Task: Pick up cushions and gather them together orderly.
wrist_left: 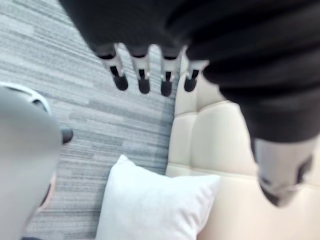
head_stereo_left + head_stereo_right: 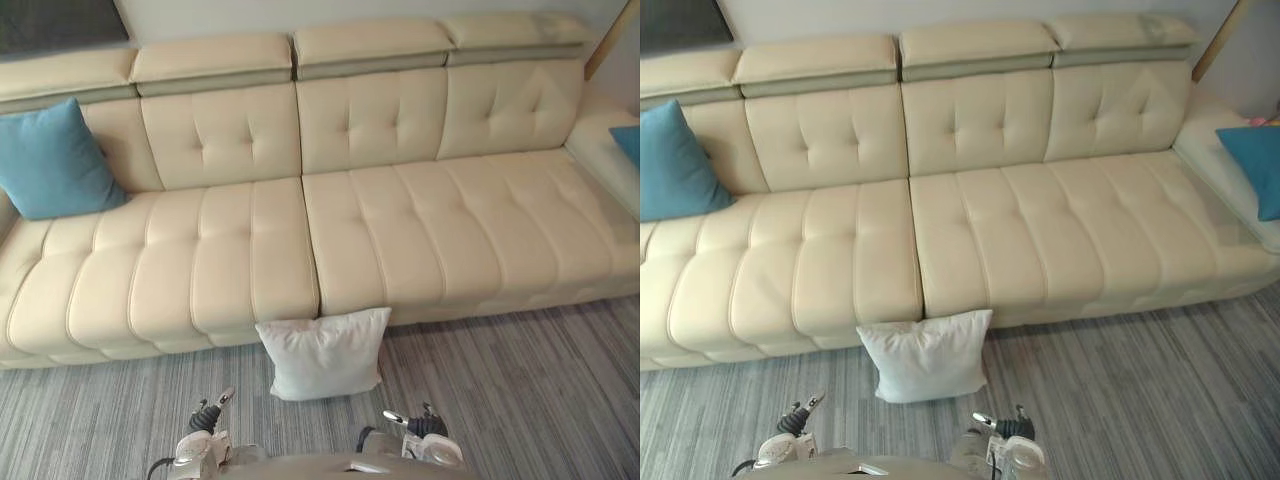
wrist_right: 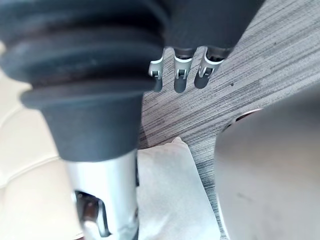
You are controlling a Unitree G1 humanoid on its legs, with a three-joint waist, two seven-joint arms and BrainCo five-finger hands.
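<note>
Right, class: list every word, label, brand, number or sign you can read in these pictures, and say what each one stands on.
None: no text can be read anywhere in these pictures.
The white cushion, the blue cushion at the sofa's left end and the blue cushion at the right end are plain, with no label showing.
The cream sofa and the striped carpet carry no sign or number.

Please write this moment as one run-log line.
left hand: open, empty | right hand: open, empty | white cushion: on carpet, leaning on sofa | left blue cushion: on sofa seat
</note>
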